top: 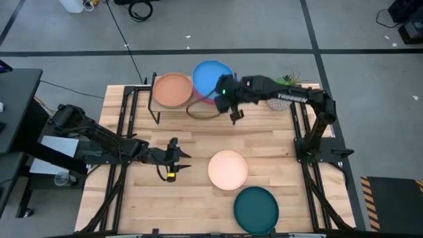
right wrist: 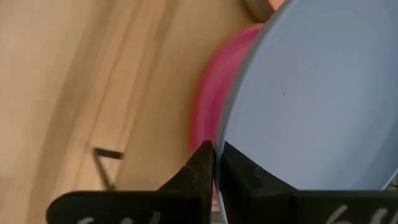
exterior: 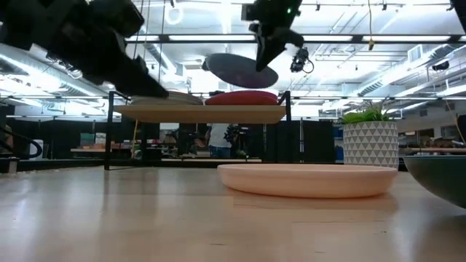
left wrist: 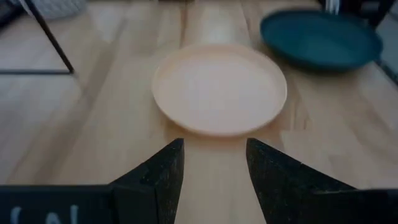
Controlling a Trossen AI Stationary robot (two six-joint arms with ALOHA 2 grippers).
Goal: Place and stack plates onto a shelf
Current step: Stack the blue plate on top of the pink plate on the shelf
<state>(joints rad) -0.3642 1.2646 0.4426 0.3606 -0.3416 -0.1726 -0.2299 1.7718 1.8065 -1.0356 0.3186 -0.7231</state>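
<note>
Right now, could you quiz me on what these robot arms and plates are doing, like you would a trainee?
1. True or false: the right hand grips the blue plate above the shelf.
2. Which plate lies nearest the open left hand: (a) peach plate, (b) teal plate, (c) orange plate?
3. What colour is the plate under the blue one?

Key: 1 true; 2 a; 3 pink.

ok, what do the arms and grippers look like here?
Both arms are black and jointed. The right arm carries white lettering and a green light. The left gripper has an orange-yellow spot; its fingers are dark, wedge-shaped and rough-faced. The right gripper looks alike.
</note>
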